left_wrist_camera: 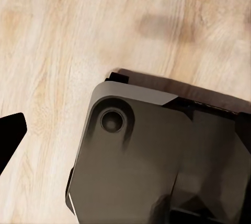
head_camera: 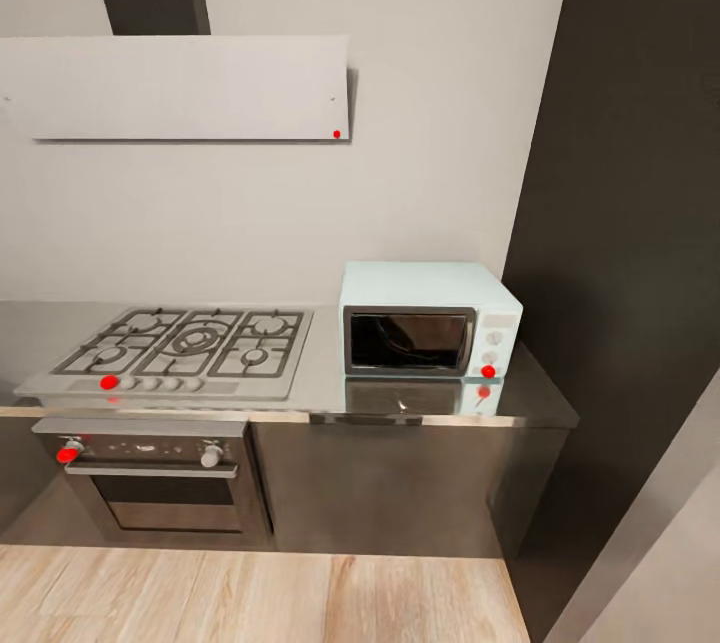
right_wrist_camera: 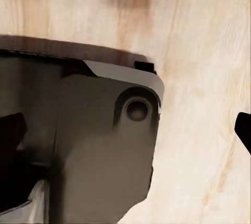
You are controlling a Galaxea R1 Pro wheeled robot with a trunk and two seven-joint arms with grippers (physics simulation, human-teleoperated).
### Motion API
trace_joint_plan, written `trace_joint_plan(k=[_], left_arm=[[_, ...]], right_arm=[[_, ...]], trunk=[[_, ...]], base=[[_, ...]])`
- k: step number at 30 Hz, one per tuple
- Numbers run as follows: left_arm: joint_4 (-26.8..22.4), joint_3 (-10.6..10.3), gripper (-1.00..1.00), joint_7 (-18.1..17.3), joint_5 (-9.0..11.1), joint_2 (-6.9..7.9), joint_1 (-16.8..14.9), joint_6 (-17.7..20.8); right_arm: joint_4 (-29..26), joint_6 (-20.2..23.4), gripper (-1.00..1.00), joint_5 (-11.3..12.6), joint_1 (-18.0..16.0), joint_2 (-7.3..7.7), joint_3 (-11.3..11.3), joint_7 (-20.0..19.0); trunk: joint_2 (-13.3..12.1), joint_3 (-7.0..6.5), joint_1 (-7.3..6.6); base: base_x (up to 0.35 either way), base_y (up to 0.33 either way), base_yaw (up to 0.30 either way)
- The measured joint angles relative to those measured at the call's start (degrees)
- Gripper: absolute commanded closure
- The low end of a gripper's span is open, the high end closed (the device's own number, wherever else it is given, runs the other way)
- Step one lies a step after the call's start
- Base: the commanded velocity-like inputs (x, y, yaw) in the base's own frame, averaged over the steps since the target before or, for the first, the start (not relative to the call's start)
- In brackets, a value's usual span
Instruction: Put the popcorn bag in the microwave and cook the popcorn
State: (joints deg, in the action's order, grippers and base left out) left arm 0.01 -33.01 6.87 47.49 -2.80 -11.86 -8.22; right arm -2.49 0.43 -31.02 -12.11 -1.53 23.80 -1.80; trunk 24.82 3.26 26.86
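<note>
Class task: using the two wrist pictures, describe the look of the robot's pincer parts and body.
In both wrist views, black fingertips intrude at the picture edges. Below sits the robot's base, a dark grey-brown glossy shell with rounded corners and a round recessed socket. No cables or markings are visible.

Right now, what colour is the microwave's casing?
Pale mint-blue, with a dark glass door; the microwave shows best in the head view.
</note>
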Motion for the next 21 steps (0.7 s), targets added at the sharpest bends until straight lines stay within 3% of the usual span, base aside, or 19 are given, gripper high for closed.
trace_joint_plan(k=[1, 2, 3, 6, 9, 11, 14, 18, 21], left_arm=[[0.0, 0.0, -1.0, 0.0, 0.0, 0.0, 0.01, 0.0], [0.0, 0.0, -1.0, 0.05, 0.0, 0.0, -0.01, 0.0], [0.0, 0.0, -1.0, 0.07, -0.01, 0.0, -0.01, 0.0], [0.0, 0.0, -1.0, 0.17, 0.0, 0.0, -0.03, 0.0], [0.0, 0.0, -1.0, 0.25, 0.0, 0.0, -0.03, 0.0], [0.0, 0.0, -1.0, 0.26, 0.0, 0.0, -0.02, 0.0], [-0.01, 0.0, -1.0, 0.27, 0.0, 0.0, 0.0, 0.0], [-0.01, 0.0, -1.0, 0.28, 0.03, 0.0, -0.02, -0.08], [0.0, 0.0, -1.0, 0.28, 0.05, 0.0, -0.02, -0.09]], right_arm=[[-2.41, 0.16, -1.0, -0.03, 0.0, -1.51, -0.01, -0.06], [-9.03, 0.56, -1.0, 0.15, -0.08, -3.53, -0.05, -0.83], [-14.38, 1.41, -1.0, 0.21, -0.06, -4.63, -0.03, -1.96], [-29.83, 9.88, -1.0, 0.4, 0.0, -7.46, -0.09, -7.29], [-42.37, 21.62, -1.0, 0.79, -0.32, -8.18, -1.51, -14.81], [-47.39, 26.54, -1.0, 1.11, -2.5, -8.28, -2.87, -17.74], [-57.28, 33.72, -1.0, 1.31, -5.74, -8.25, -3.51, -19.17], [-78.78, 47.53, -1.0, 1.31, -7.07, -8.1, -3.95, -20.65], [-84.79, 52.8, -1.0, 1.35, -11.44, -7.68, -4.09, -21.39]], trunk=[[0.0, 0.0, 0.0], [0.0, 0.0, 0.0], [0.0, -0.01, 0.0], [-0.01, -0.01, 0.0], [-0.01, -0.01, -0.01], [-0.01, -0.02, 0.0], [-0.01, -0.02, 0.0], [-0.01, -0.01, -0.01], [-0.01, -0.01, 0.0]], base=[[0.0, 0.0, 0.0], [0.0, 0.0, 0.0], [0.0, 0.0, 0.0], [0.0, 0.0, 0.0], [0.0, 0.0, 0.0], [0.0, 0.0, 0.0], [0.0, 0.0, 0.0], [0.0, 0.0, 0.0], [0.0, 0.0, 0.0]])
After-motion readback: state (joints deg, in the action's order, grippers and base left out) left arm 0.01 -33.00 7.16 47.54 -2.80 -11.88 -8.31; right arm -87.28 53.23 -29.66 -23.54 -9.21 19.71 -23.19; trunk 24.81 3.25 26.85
